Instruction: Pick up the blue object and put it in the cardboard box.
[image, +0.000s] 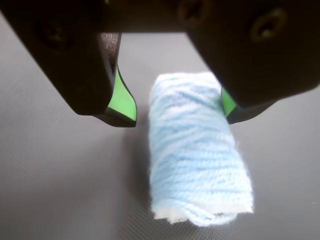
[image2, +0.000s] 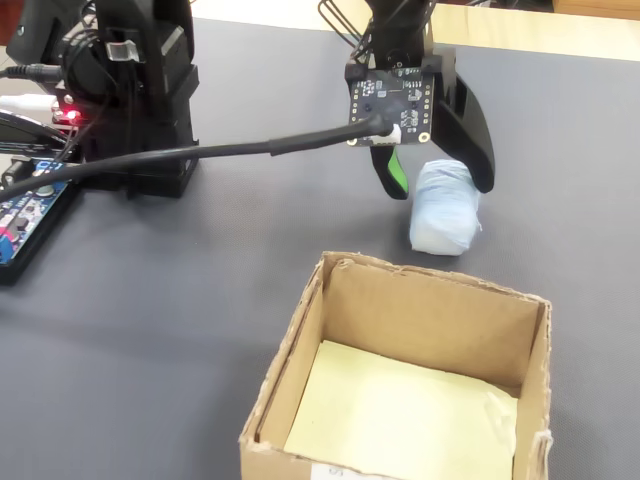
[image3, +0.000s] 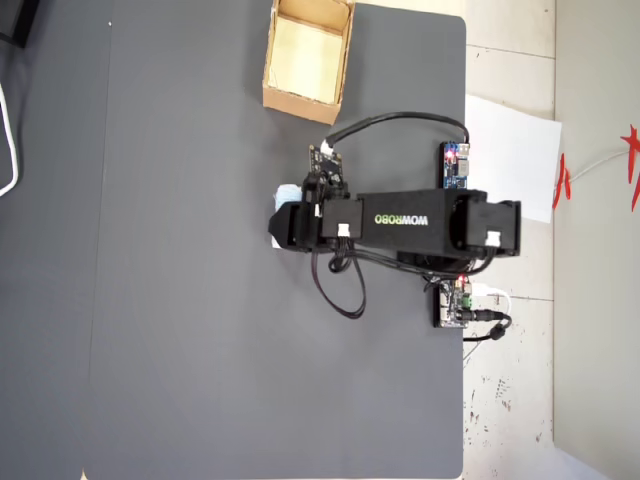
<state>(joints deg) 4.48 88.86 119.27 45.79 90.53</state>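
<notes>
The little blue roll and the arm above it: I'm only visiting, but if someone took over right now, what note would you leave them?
End effector: open, lowered around the blue roll, one green-padded finger on each side. In the wrist view there is a gap on the left side; contact on the right cannot be told.
Blue roll: lying on the dark mat, not lifted, just beyond the cardboard box in the fixed view.
Cardboard box: open-topped, nothing in it but its pale yellow lining.
Done: approach and straddle.
Left: close on the roll, lift, carry over the box, release.
</notes>
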